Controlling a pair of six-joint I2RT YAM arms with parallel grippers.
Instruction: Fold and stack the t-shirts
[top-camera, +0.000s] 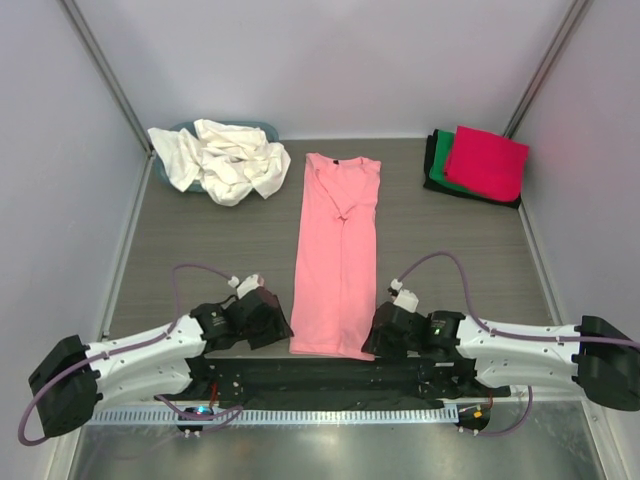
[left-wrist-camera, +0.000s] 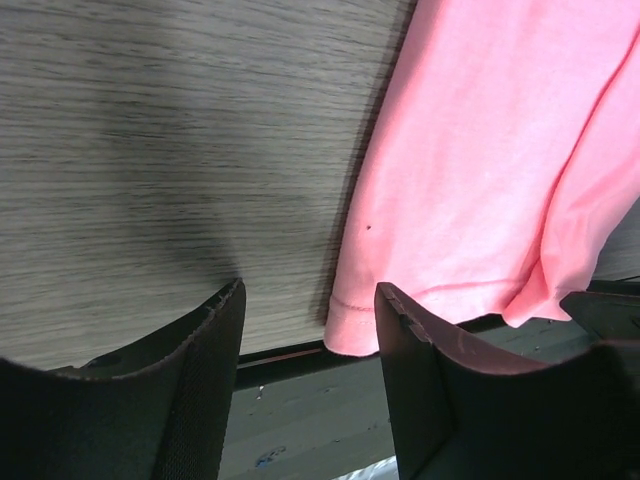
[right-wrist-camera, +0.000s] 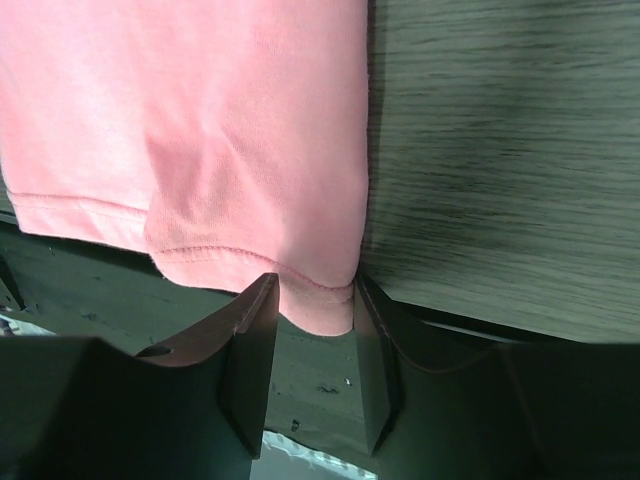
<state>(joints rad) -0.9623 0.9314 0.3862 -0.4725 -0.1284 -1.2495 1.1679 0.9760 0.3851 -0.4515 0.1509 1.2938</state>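
Pink tee (top-camera: 337, 260): flat, folded lengthwise.
L gripper (left-wrist-camera: 310, 290): jaws apart, astride hem's left corner.
R gripper (right-wrist-camera: 315, 285): jaws narrowly apart, hem's right corner btwn them.

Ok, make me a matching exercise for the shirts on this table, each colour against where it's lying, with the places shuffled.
1 pink shirt
2 white shirts
3 red shirt
4 green shirt

A heaped on the tub, far left
B top of the far-right stack
C laid out flat, middle
D peeking out under the red shirt

Pairs: 1-C, 2-A, 3-B, 4-D
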